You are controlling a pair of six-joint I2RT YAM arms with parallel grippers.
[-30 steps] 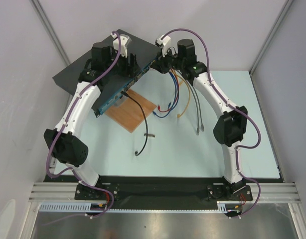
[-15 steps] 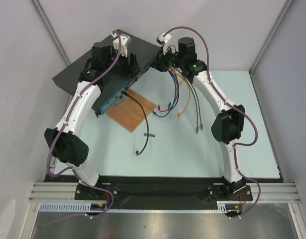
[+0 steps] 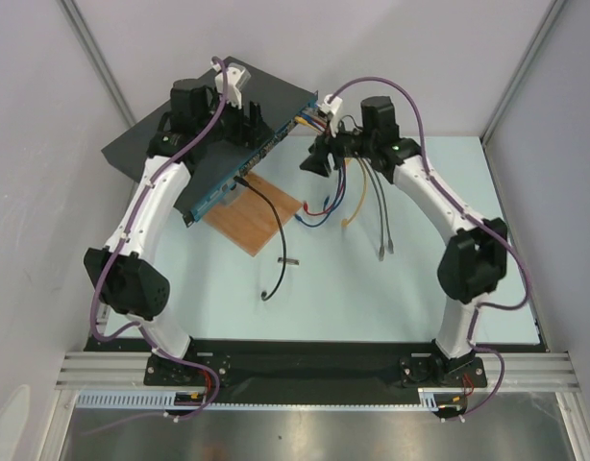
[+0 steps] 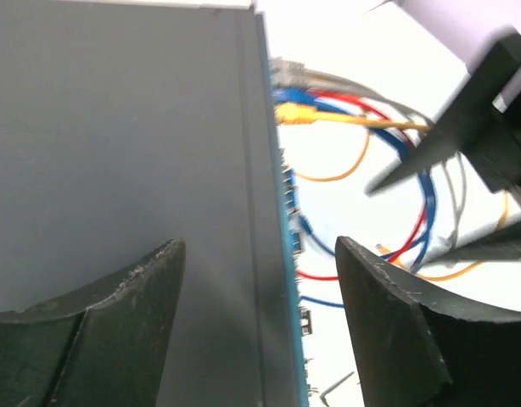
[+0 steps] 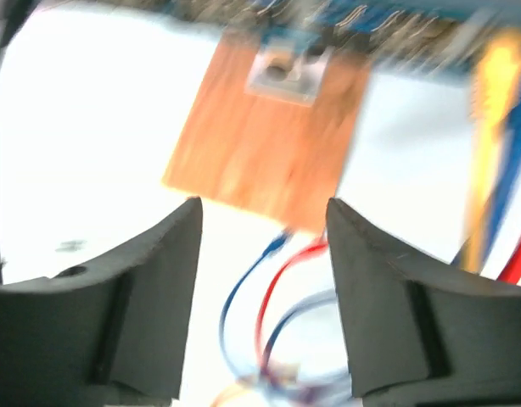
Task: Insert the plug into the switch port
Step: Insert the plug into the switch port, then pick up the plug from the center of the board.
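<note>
The switch is a flat dark box at the back left, and its blue port face runs diagonally. A yellow plug sits at the right end of that face, also seen in the left wrist view as a yellow plug against the blue face. My left gripper stands open over the switch's front edge, one finger above the dark top, the other past the face. My right gripper is open and holds nothing, a short way off the switch's right end. Its own view is blurred, with blue and red cables beyond the gripper.
A wooden board lies under the switch's front edge. A black cable runs from a port down across the board. Red, blue, yellow and grey cables trail over the pale table to the right. A small dark piece lies near the middle.
My right gripper has opened and drawn back from the switch's right end, the arm swinging rightward. The left gripper has widened slightly and stays over the switch.
</note>
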